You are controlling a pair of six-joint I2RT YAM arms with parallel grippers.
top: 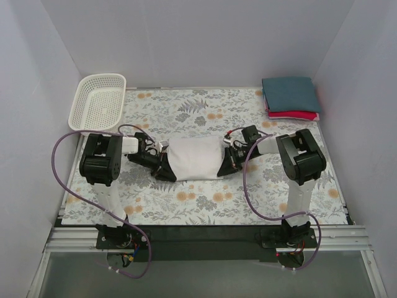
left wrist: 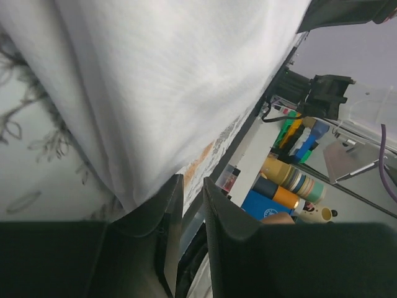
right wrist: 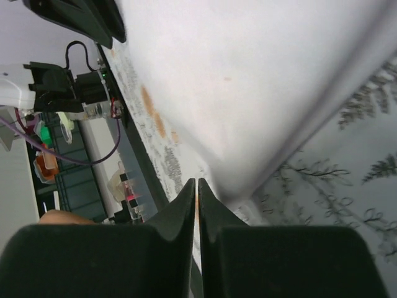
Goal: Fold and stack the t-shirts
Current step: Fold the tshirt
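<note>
The white t-shirt [top: 193, 159] lies as a folded, flat band on the middle of the floral table cloth [top: 186, 112]. My left gripper [top: 161, 167] is at the shirt's left end and my right gripper [top: 226, 162] at its right end. In the left wrist view the jaws [left wrist: 193, 181] stand a narrow gap apart with nothing between them, and the white shirt [left wrist: 173, 81] lies beside the left finger. In the right wrist view the jaws [right wrist: 197, 182] are closed to a slit with no cloth between them, and the shirt [right wrist: 260, 81] lies just beside them. A folded dark teal shirt [top: 290, 93] lies on a red one [top: 298, 115] at the far right corner.
A white mesh basket [top: 98, 102] stands at the far left corner. White walls enclose the table on three sides. Purple cables loop beside both arm bases.
</note>
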